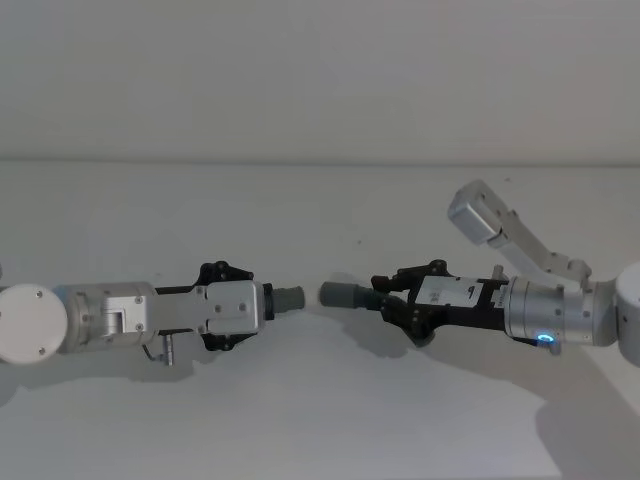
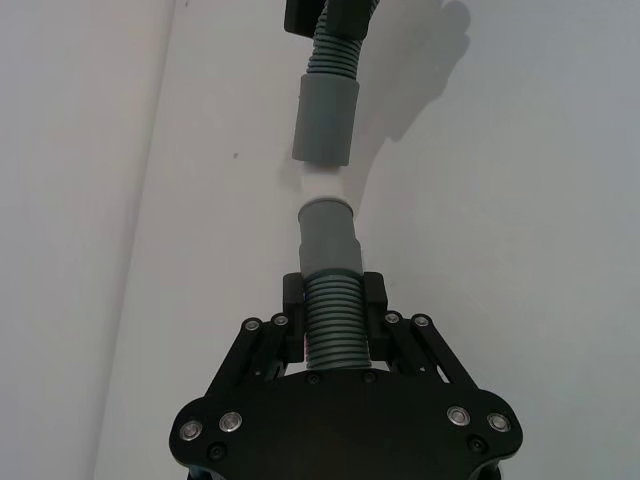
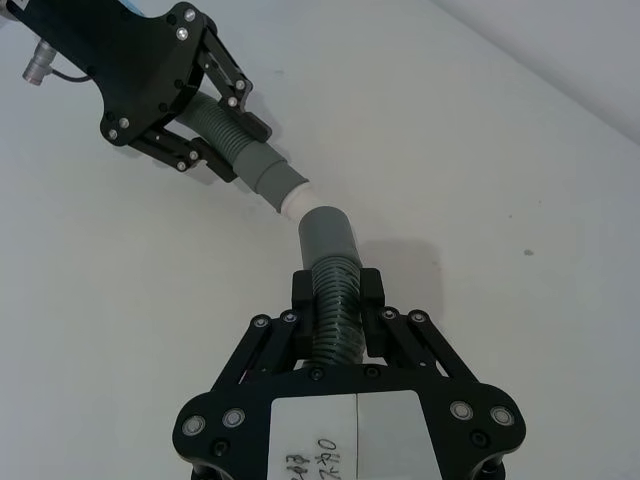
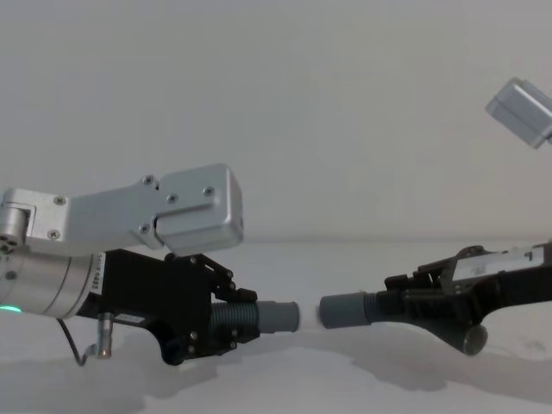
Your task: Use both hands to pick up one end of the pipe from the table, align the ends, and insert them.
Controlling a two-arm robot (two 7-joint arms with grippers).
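Two dark grey ribbed pieces make up the pipe, and both are held just above the white table [image 1: 320,420]. My left gripper [image 1: 262,302] is shut on the ribbed part of the left piece [image 2: 333,330]. Its smooth end [image 1: 290,298] points right. Coming from the right, my right gripper [image 1: 385,295] is shut on the other piece [image 3: 337,310], and that end [image 1: 345,294] points left. The two cuffs [image 4: 276,316] [image 4: 343,310] face each other almost in line across a small gap, not touching. In the left wrist view the far cuff [image 2: 325,120] looks wider than the near one [image 2: 328,235].
The table's back edge [image 1: 320,160] meets a plain wall. A silver link of the right arm [image 1: 490,215] rises behind its gripper. The left arm's silver housing [image 4: 155,211] sits above its gripper. Bare table lies in front of both arms.
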